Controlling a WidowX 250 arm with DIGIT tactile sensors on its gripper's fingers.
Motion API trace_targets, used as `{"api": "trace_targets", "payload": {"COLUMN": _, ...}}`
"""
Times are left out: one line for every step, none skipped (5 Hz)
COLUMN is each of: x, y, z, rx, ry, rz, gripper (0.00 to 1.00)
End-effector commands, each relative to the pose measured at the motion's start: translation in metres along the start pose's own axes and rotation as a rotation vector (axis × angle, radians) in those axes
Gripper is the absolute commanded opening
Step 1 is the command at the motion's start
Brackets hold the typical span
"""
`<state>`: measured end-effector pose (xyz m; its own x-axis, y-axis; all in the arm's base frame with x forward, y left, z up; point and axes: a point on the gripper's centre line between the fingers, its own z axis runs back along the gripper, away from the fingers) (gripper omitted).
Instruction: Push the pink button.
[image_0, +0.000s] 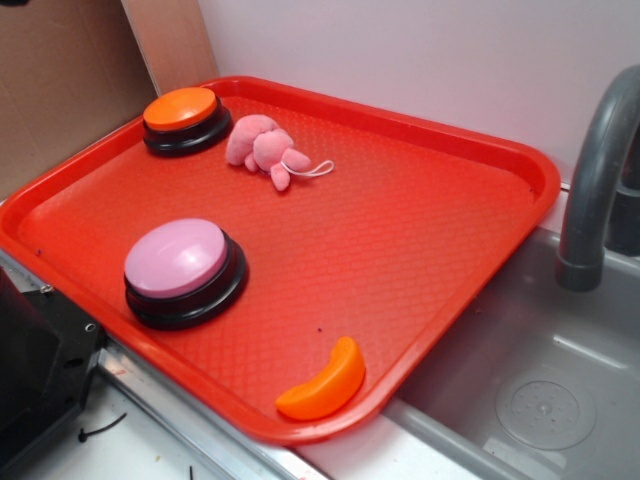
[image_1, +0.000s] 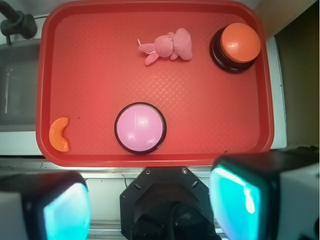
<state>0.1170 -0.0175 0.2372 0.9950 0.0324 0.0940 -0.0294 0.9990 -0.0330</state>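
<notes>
Seen from the side, left to right: orange button (image_0: 180, 108) in the tray's far left corner, a clear gap away from a small pink plush toy (image_0: 262, 146) with a white loop. Nearer the front, the pink button (image_0: 177, 258) on its black base, sitting upright on the red tray (image_0: 420, 240), well apart from everything else. Orange curved piece (image_0: 327, 383) lying by the tray's front rim. Past the tray's right edge, a grey sink (image_0: 540, 380) and a grey tap (image_0: 598, 170).

Seen from the wrist, looking down: orange curved piece (image_1: 60, 134) at lower left, pink button (image_1: 140, 128) near the tray's near edge, plush toy (image_1: 167, 46) and orange button (image_1: 239, 44) farther back. Gripper (image_1: 150, 207) hanging over the tray, roughly above the pink button; fingers (image_1: 65, 210) spread wide, grasping nothing.
</notes>
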Motion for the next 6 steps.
{"api": "trace_targets", "payload": {"x": 0.0, "y": 0.0, "z": 0.0, "rx": 0.0, "ry": 0.0, "rz": 0.0, "gripper": 1.0}}
{"api": "trace_targets", "payload": {"x": 0.014, "y": -0.03, "z": -0.053, "rx": 0.036, "ry": 0.083, "rz": -0.184, "gripper": 1.0}}
{"api": "trace_targets", "payload": {"x": 0.014, "y": -0.045, "z": -0.103, "rx": 0.044, "ry": 0.053, "rz": -0.304, "gripper": 1.0}}
{"api": "trace_targets", "payload": {"x": 0.018, "y": -0.043, "z": -0.153, "rx": 0.007, "ry": 0.043, "rz": -0.36, "gripper": 1.0}}
{"api": "trace_targets", "payload": {"x": 0.022, "y": -0.043, "z": -0.182, "rx": 0.011, "ry": 0.055, "rz": -0.397, "gripper": 1.0}}
{"api": "trace_targets", "payload": {"x": 0.026, "y": -0.043, "z": -0.199, "rx": 0.024, "ry": 0.068, "rz": -0.445, "gripper": 1.0}}
